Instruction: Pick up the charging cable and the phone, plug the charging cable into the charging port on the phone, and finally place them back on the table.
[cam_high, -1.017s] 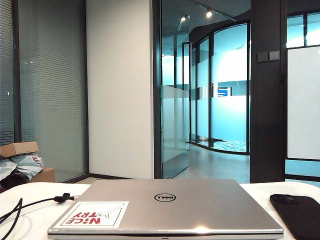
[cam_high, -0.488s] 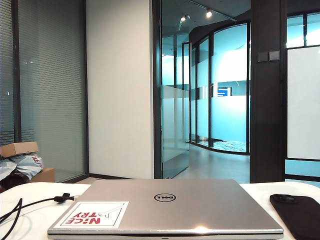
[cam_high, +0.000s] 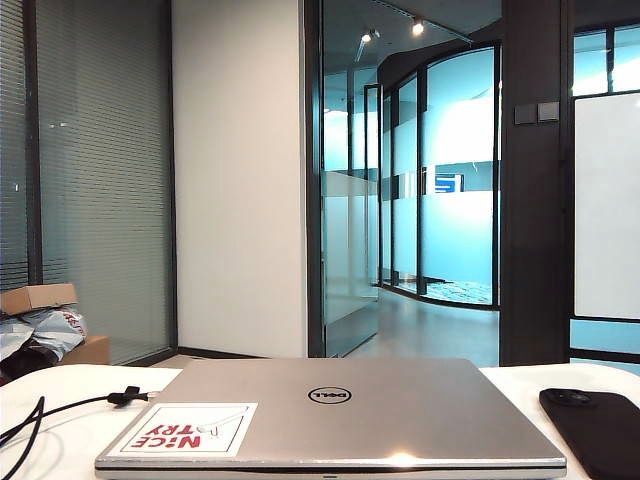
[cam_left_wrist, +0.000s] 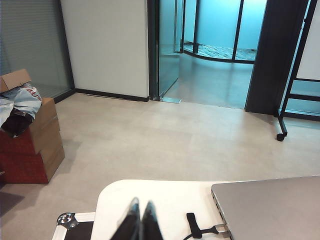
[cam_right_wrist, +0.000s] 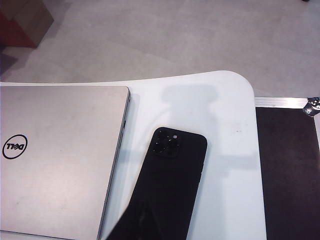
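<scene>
Nothing shifts across the exterior frames, so we judge the task unstarted: phone (cam_right_wrist: 172, 175) lies flat on the table (cam_right_wrist: 227, 150) under our closed right gripper (cam_right_wrist: 137, 222), charging cable (cam_high: 60, 408) beside the laptop (cam_high: 340, 410), left gripper (cam_left_wrist: 139, 220) closed, empty.

The phone (cam_high: 598, 430) runs off the exterior frame's right edge, and the charging cable (cam_high: 40, 412) off its left. Neither gripper shows there. The left gripper (cam_left_wrist: 138, 221) is cut by the wrist frame's edge; the right gripper (cam_right_wrist: 131, 224) is a dark blur over the phone's near end.
</scene>
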